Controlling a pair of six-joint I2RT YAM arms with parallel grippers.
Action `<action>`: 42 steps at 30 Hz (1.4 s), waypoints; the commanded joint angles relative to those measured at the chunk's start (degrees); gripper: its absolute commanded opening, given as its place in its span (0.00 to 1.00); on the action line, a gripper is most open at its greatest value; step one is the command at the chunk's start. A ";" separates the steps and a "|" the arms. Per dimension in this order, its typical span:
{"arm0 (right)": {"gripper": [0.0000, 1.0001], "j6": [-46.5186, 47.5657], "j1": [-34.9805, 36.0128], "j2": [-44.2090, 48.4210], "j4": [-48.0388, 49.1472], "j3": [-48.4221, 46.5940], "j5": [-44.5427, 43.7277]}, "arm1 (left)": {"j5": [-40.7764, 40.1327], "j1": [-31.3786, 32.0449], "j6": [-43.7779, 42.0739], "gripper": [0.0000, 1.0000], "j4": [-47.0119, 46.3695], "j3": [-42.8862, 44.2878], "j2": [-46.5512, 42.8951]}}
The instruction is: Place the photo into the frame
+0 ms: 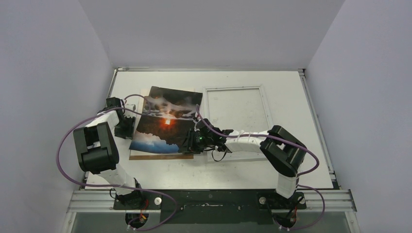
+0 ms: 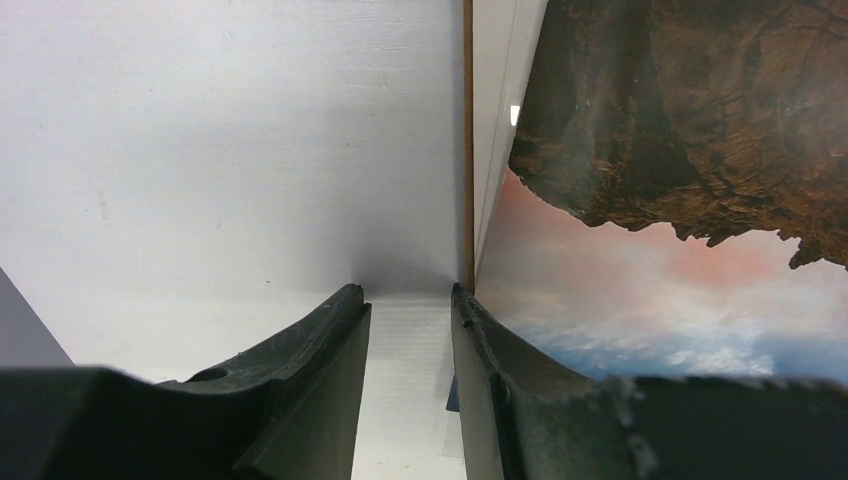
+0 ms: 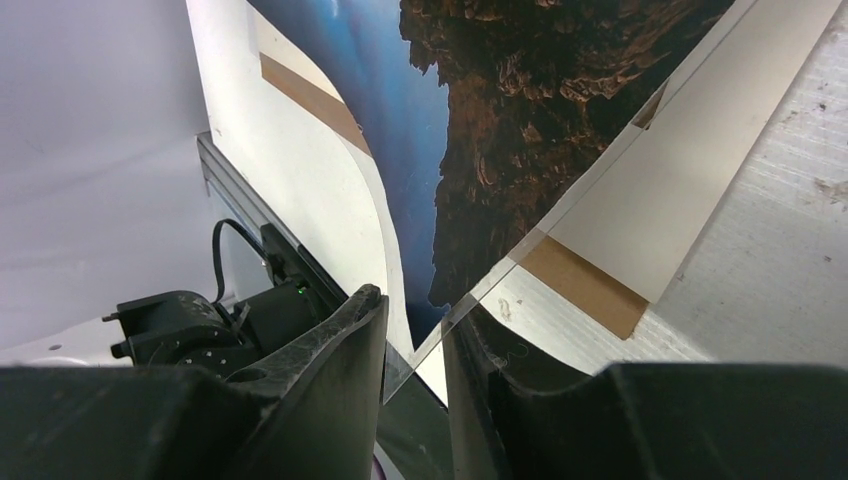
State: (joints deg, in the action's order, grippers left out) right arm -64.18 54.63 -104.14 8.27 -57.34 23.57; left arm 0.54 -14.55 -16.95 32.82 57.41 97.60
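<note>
The photo (image 1: 167, 121) was seen lying between the two hands, spread over a brown backing board (image 1: 160, 156). Its edge nearest the right hand (image 1: 189, 141) was raised off the board in a curve. That edge was found between the right hand's fingers (image 3: 340, 370), which stood close about it with a narrow gap left. Whether the sheet was truly pinched could not be told. The left hand (image 1: 130, 124) was set at the photo's opposite edge. Its fingers (image 2: 320, 360) were parted, and bare table (image 1: 291, 126) was visible between them. The board's thin edge was at the outer side of one fingertip, and nothing was clasped there. The frame (image 1: 236, 88) was laid flat on the table behind the right hand, on the side away from the left hand, with one corner just beside the photo's far corner.
</note>
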 commanded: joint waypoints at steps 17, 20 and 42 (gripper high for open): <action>0.18 14.04 -0.16 2.89 -16.97 -10.24 -4.15 | 8.06 5.35 0.73 0.49 13.62 7.09 -3.75; 0.18 14.43 -0.76 3.21 -17.62 -9.97 -4.15 | 7.30 7.69 1.37 0.50 12.14 5.76 -3.64; 0.48 9.14 -4.00 6.06 -7.32 -0.26 0.53 | 2.22 8.39 3.08 0.47 7.08 2.53 0.80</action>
State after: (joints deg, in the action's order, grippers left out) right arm -52.53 50.65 -101.19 -5.63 -59.16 22.13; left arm 2.63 -5.82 -14.87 41.63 60.07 97.49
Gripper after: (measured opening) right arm 0.479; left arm 0.479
